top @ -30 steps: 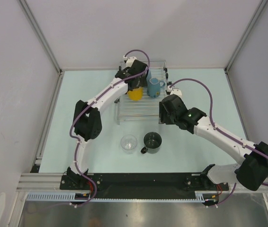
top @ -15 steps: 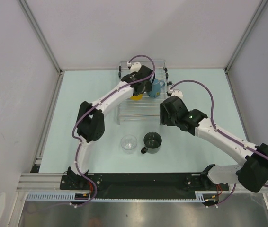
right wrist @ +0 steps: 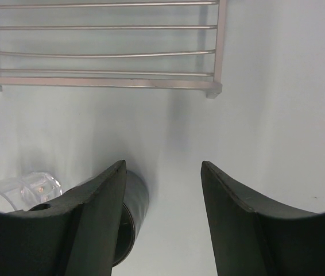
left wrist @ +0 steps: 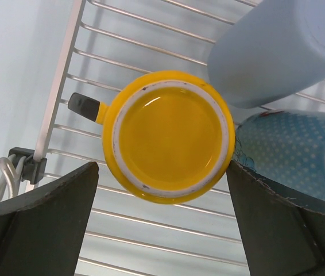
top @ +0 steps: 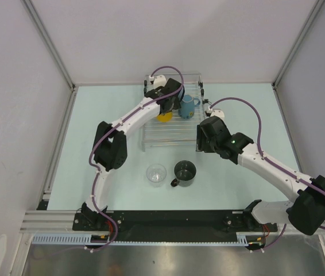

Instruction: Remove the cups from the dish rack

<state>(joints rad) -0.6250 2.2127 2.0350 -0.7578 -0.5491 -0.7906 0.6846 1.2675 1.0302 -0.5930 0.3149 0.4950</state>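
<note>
Two claws gaping | left gripper (left wrist: 160, 185) straddles yellow mug (left wrist: 168, 135), unclosed | mug on dish rack (left wrist: 60, 86), handle at 9 o'clock; pale blue cup (left wrist: 277, 46) at 1, blue dotted mug (left wrist: 289, 149) at 3 | likely stiff, slick, chippable: pinch across body | right gripper (right wrist: 162, 172) empty.

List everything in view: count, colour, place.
dish rack: one, silver, far middle of table
yellow mug: one, yellow, in rack
blue handled mug: one, blue, in rack
pale blue cup: one, pale blue, in rack
glass tumbler: one, clear, on table near rack
dark grey mug: one, dark grey, beside tumbler
table: one, pale green
left end effector: one, black, open over yellow mug
right end effector: one, black, open, empty, over table
</note>
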